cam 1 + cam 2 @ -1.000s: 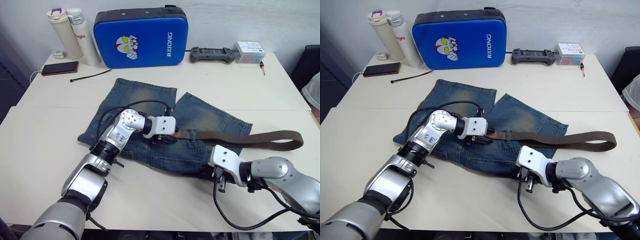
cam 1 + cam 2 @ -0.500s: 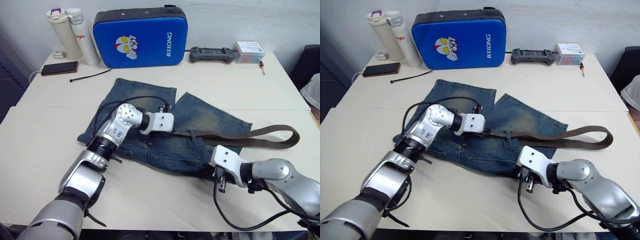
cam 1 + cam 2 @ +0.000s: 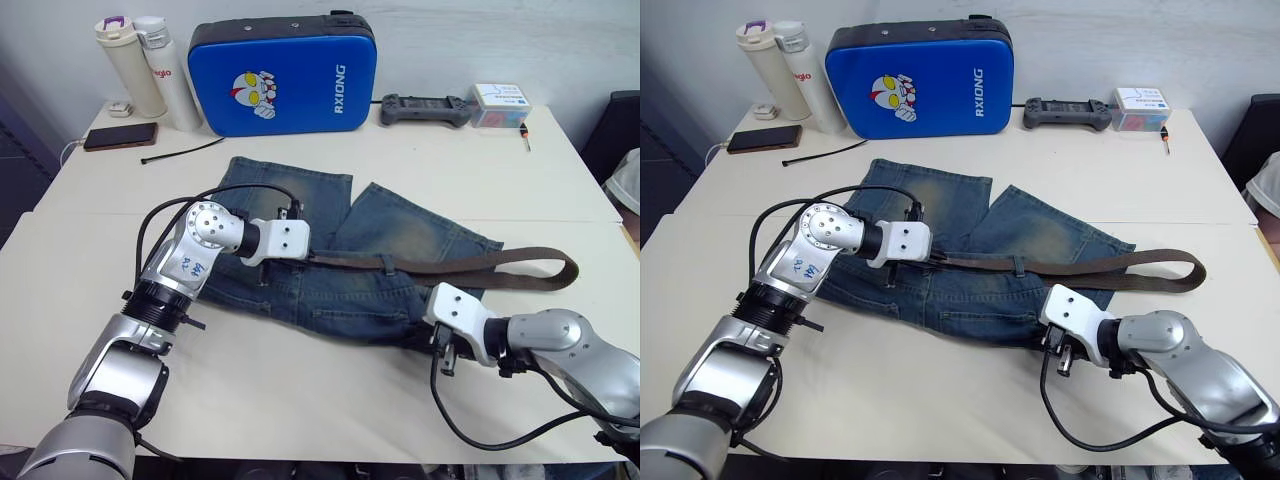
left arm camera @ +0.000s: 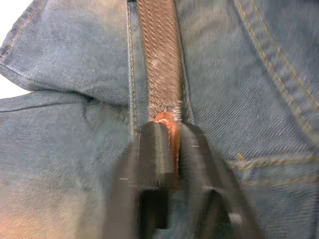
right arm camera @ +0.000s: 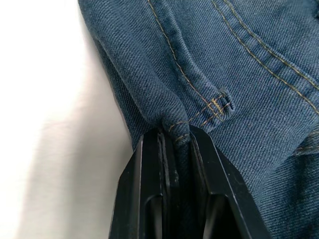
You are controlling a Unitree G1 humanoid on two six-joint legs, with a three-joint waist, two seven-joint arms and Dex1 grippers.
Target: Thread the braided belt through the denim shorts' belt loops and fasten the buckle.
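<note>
Table [image 3: 90,300] carries our denim shorts [image 3: 400,235], spread flat at its middle below the blue case [image 3: 283,75]. Across their waistband we see the braided belt [image 3: 520,258] running rightward and looping back on the tabletop. Our left gripper [image 4: 172,149] pinches the belt's tan tip over the denim. Our right gripper [image 5: 175,144] is clamped on a fold at the shorts' near edge.

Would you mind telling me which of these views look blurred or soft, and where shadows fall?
Left wrist view: the fingers and the braided belt they pinch are smeared and soft. Right wrist view: crisp denim shorts stitching; a soft grey shadow on the white table beside the pinched fold. Left eye view: evenly lit; faint shadows under the right gripper and arm.
</note>
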